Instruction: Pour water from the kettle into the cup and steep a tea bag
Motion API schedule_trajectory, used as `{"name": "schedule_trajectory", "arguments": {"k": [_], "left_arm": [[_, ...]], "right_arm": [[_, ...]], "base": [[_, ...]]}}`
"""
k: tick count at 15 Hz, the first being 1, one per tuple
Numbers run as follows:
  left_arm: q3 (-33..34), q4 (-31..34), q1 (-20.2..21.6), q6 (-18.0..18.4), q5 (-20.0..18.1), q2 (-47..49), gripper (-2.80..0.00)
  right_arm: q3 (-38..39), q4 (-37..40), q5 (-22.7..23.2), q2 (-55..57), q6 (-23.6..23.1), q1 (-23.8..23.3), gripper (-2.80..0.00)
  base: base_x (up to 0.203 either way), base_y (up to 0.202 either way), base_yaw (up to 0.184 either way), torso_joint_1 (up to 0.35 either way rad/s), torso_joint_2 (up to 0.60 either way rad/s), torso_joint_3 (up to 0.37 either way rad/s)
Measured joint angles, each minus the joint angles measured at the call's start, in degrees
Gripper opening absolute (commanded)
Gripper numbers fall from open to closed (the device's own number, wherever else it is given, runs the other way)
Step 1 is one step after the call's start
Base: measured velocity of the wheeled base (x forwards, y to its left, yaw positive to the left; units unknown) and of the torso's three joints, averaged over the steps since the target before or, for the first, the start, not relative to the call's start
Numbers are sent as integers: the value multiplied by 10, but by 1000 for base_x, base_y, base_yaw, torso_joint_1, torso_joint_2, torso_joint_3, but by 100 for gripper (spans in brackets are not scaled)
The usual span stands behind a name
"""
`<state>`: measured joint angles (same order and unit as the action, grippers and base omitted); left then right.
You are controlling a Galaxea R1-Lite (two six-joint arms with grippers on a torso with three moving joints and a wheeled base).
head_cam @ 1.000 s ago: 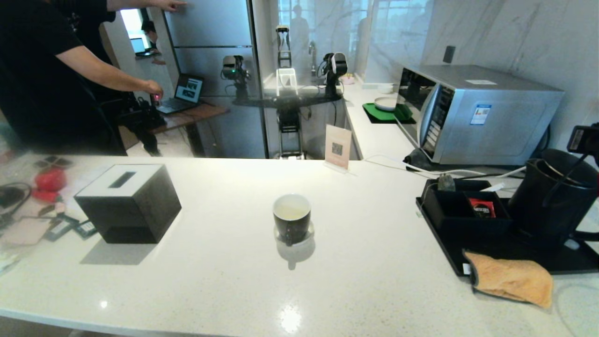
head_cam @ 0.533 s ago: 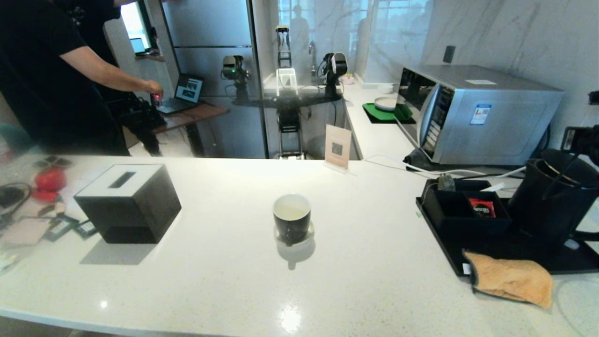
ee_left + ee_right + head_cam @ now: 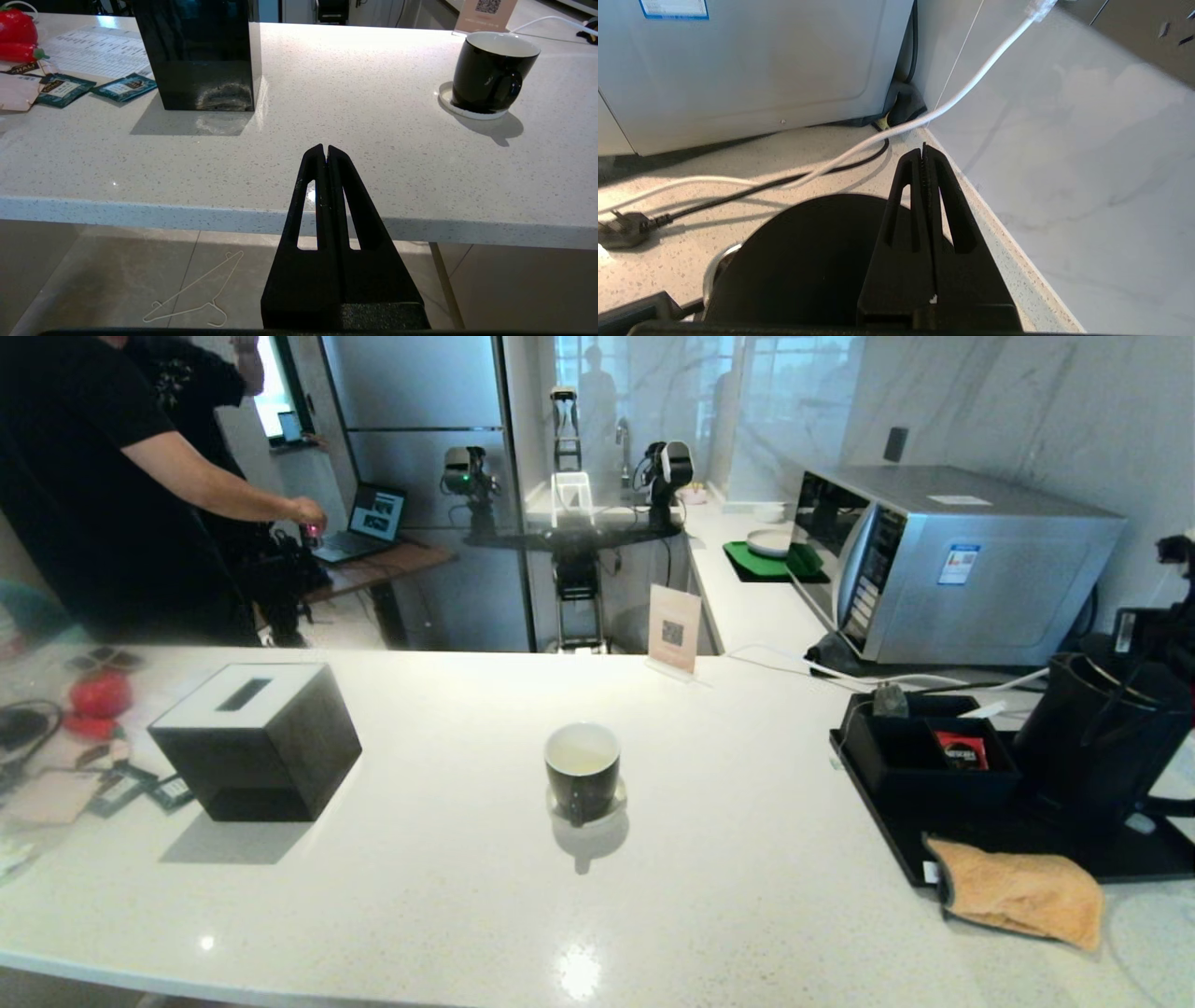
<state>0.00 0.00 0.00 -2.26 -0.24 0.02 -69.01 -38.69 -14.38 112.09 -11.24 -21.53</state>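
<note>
The black cup [image 3: 582,770] with its white inside stands on a white coaster mid-counter, also in the left wrist view [image 3: 490,70]. The large black kettle [image 3: 1102,737] sits on a black tray [image 3: 934,859] at the right. A power plug lies behind the tray's organiser. My right arm [image 3: 1158,625] hangs over the kettle at the right edge. Its gripper [image 3: 923,149] is shut and empty above the kettle's lid [image 3: 798,261], pointing at the wall corner. My left gripper [image 3: 324,148] is shut and empty, parked before the counter's front edge.
A black tissue box [image 3: 257,742] stands at the left, with teal packets [image 3: 93,86] and red items beside it. A microwave [image 3: 943,565], cables [image 3: 784,177] and a marble wall lie behind the kettle. An orange cloth [image 3: 1022,891] lies on the tray's front. A person [image 3: 93,495] stands beyond the counter.
My right arm has shifted and turned its wrist a little above the kettle. The person in the background has moved an arm. Cup, kettle and left gripper are unmoved.
</note>
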Motion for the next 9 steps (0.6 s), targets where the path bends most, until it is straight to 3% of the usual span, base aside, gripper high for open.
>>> {"name": "schedule_trajectory", "arguments": {"k": [9], "left_arm": [[0,0,0,0,0,0,-280]], "right_arm": [[3,0,0,27,0,4,-280]], "base": [[0,0,0,0,0,0]]}}
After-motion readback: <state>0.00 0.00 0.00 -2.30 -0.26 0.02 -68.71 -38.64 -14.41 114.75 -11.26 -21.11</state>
